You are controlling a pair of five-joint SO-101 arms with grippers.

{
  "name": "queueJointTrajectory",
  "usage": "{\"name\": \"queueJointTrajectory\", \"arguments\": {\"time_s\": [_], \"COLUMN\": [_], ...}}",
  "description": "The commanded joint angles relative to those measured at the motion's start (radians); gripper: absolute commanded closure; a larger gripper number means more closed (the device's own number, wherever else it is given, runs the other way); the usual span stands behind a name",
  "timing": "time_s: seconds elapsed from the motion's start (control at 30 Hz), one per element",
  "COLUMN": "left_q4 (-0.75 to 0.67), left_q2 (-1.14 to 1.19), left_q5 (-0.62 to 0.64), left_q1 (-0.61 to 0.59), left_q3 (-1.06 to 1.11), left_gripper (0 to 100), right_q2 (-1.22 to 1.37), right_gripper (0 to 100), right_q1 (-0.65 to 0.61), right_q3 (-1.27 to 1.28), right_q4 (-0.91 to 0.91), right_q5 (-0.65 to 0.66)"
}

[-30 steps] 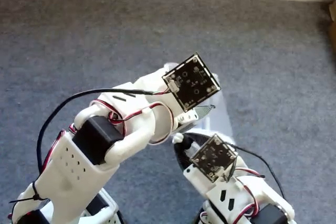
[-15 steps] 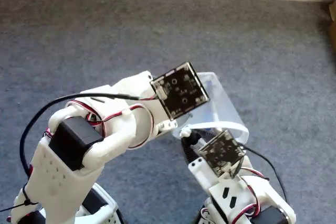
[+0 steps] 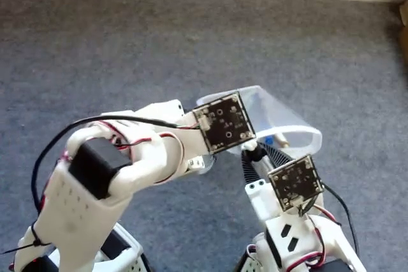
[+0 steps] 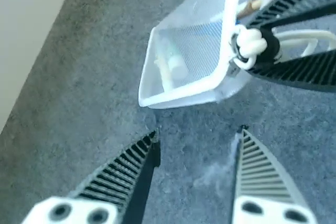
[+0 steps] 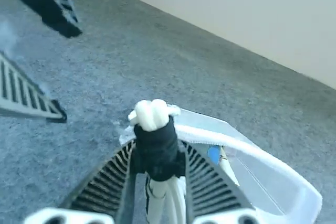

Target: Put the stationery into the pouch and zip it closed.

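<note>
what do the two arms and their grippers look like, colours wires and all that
The left arm and right arm are white plastic shells with black motor blocks and red, white and black wires. A thick black cable loops along the left one. Each wrist carries a dark square circuit board. The left gripper and right gripper have pointed, black ribbed fingers.

The pouch (image 4: 184, 61) is clear, glossy plastic with a fine mesh weave and smooth white trim. Its zip pull (image 5: 151, 114) is knotted white cord. The surface (image 3: 95, 49) is rough, matt grey carpet-like cloth. The left claw (image 4: 198, 131) and right claw (image 5: 157, 153) have ribbed matt plastic fingers.
</note>
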Motion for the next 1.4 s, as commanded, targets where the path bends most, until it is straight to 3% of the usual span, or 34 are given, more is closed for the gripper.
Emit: {"name": "queueJointTrajectory", "arguments": {"time_s": [0.0,0.13,0.33,0.63,0.93,1.1,1.37], "left_q4": [-0.029,-0.097,-0.328,-0.559,-0.660,-0.675,-0.773], "left_q2": [-0.005,0.001,0.001,-0.007,-0.007,-0.007,-0.007], "left_q5": [-0.009,-0.006,-0.006,-0.005,0.103,0.103,0.103], "left_q1": [0.044,0.117,0.119,0.117,0.048,0.054,0.053], "left_q3": [0.042,0.113,0.294,0.458,0.478,0.503,0.599], "left_gripper": [77,77,77,78,78,81,87], "right_q2": [-0.007,-0.007,-0.007,-0.007,-0.007,-0.007,-0.007], "right_gripper": [99.2,99.2,99.2,99.2,99.2,99.2,99.2], "right_q1": [0.012,0.012,0.012,0.012,0.012,0.016,0.119], "right_q3": [-0.062,-0.065,-0.062,-0.062,-0.061,-0.061,-0.061], "right_q4": [-0.035,-0.038,-0.031,-0.031,-0.030,-0.030,-0.039], "right_q5": [-0.005,-0.005,-0.005,-0.005,-0.005,-0.006,-0.012]}}
